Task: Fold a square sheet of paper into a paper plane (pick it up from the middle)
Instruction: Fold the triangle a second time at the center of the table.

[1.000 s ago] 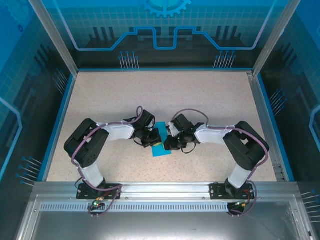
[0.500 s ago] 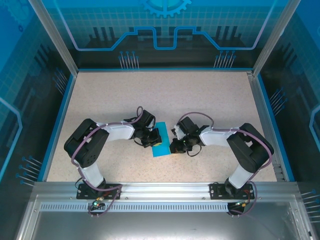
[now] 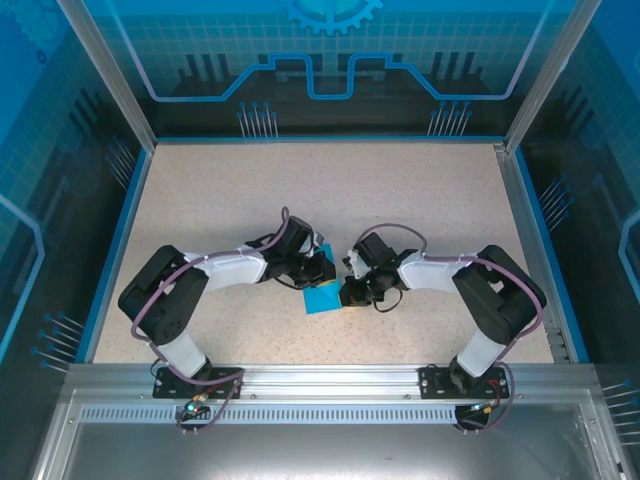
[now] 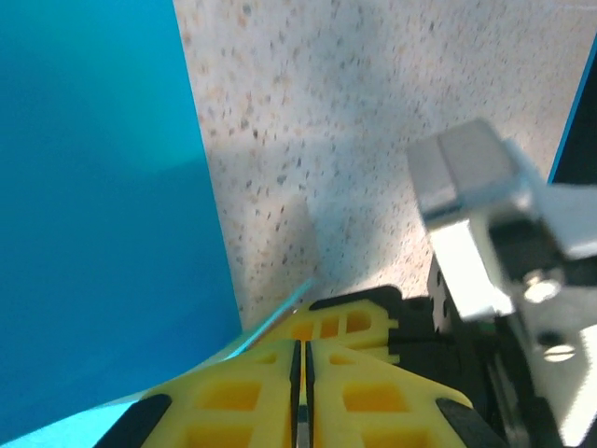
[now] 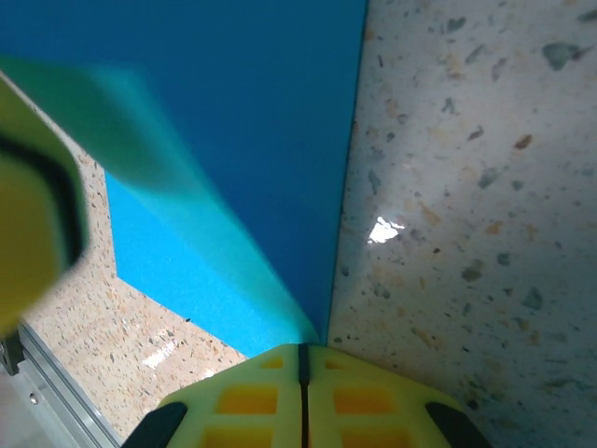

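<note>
The square sheet of paper [image 3: 322, 298] is a bright cyan piece lying on the table between my two grippers, with its upper part under the left one. My left gripper [image 3: 321, 270] sits over the sheet's top, pointing right. In the left wrist view its yellow jaws [image 4: 300, 353] stand slightly open, and the paper [image 4: 93, 187] runs along their left side. My right gripper [image 3: 347, 292] is at the sheet's right edge. Its jaws [image 5: 301, 351] are shut where the paper's [image 5: 252, 112] edge and a raised fold meet. The two grippers' tips nearly touch.
The speckled beige table [image 3: 400, 200] has blue side rims and an aluminium rail [image 3: 320, 380] along the near edge by the arm bases. Transparent blue walls close in the back and sides. Open tabletop lies behind and beside the arms.
My left gripper has slid right and slightly away over the paper, covering more of it. My right gripper backed off a little to the right, then held still.
</note>
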{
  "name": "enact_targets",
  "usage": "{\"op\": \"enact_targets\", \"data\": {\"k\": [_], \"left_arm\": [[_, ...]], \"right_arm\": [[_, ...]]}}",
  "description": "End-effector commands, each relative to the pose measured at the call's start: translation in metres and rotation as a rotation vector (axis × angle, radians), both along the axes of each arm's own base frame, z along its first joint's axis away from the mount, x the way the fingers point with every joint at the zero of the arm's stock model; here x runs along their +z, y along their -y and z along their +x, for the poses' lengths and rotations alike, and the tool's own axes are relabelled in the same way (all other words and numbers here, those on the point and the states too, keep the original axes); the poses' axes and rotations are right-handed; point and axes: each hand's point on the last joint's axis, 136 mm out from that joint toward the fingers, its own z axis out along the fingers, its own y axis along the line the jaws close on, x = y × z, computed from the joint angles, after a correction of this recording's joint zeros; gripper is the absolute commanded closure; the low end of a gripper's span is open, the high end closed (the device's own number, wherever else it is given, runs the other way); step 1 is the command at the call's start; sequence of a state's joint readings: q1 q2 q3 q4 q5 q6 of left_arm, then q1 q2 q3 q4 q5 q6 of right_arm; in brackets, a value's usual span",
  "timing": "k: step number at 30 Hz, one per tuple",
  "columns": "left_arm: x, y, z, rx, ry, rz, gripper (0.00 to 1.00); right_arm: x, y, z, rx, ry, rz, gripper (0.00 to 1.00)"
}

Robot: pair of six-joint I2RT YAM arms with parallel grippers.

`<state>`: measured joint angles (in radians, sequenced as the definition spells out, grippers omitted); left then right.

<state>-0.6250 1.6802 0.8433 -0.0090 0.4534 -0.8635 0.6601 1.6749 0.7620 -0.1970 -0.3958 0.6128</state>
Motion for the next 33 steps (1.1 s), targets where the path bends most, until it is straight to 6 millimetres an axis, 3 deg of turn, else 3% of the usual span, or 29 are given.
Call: {"op": "enact_targets", "data": {"k": [1, 9, 21, 33], "left_arm": [[-0.008, 0.004, -0.018, -0.033, -0.035, -0.004, 0.88], [-0.022, -0.002, -0.031, -0.037, -0.053, 0.024, 0.89], [-0.033, 0.005, -0.021, -0.027, -0.047, 0.036, 0.90], [-0.050, -0.016, -0.017, 0.021, -0.040, 0.168, 0.92]], "right_arm": [[-0.025, 0.025, -0.016, -0.033, -0.092, -0.140, 0.93], [-0.026, 0.028, -0.017, -0.039, -0.100, -0.163, 0.93], [-0.025, 0.028, -0.018, -0.037, -0.099, -0.172, 0.93], [-0.031, 0.038, -0.022, -0.033, -0.112, -0.238, 0.93]]}}
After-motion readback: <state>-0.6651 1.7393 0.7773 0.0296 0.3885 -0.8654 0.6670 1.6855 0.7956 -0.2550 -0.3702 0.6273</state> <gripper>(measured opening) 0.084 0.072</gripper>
